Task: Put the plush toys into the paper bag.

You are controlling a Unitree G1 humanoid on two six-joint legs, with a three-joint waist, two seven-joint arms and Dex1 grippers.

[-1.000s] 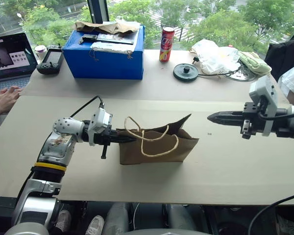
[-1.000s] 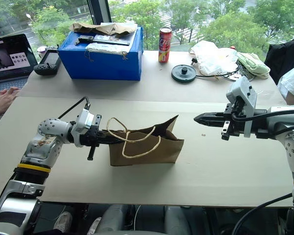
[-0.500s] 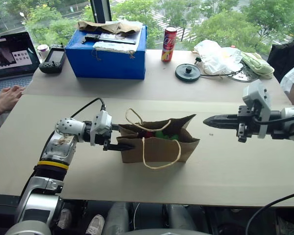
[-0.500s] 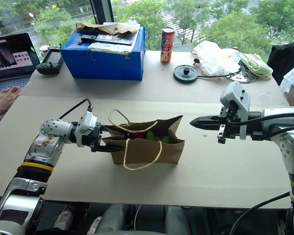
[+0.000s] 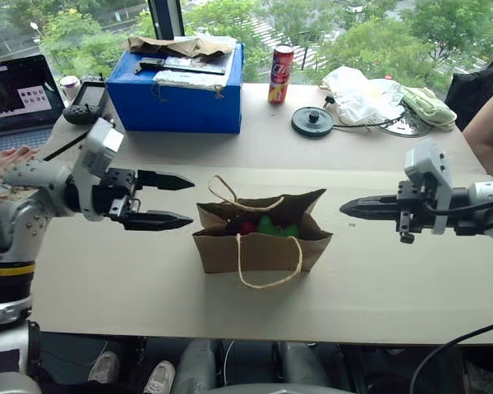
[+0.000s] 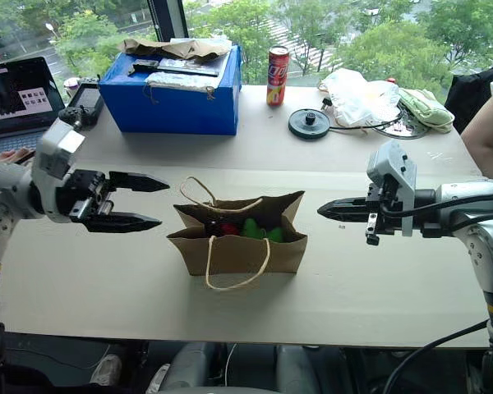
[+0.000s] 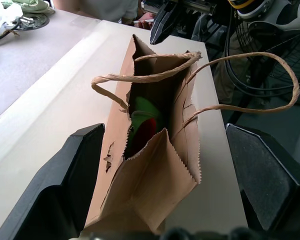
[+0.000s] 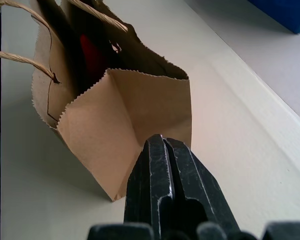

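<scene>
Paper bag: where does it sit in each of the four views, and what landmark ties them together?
Left eye view: paper bag stands centre, between both grippers.
Right eye view: bag just left of centre.
Left wrist view: bag mid-frame, mouth open, toys inside.
Right wrist view: bag just beyond the shut fingers.
Shared landmark: the looped string handles, also at.

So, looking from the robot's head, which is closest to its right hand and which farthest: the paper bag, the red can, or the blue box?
1. The paper bag, just left of the right hand, on the near table.
2. The red can, at the back, near the window.
3. The blue box, back left.
</scene>
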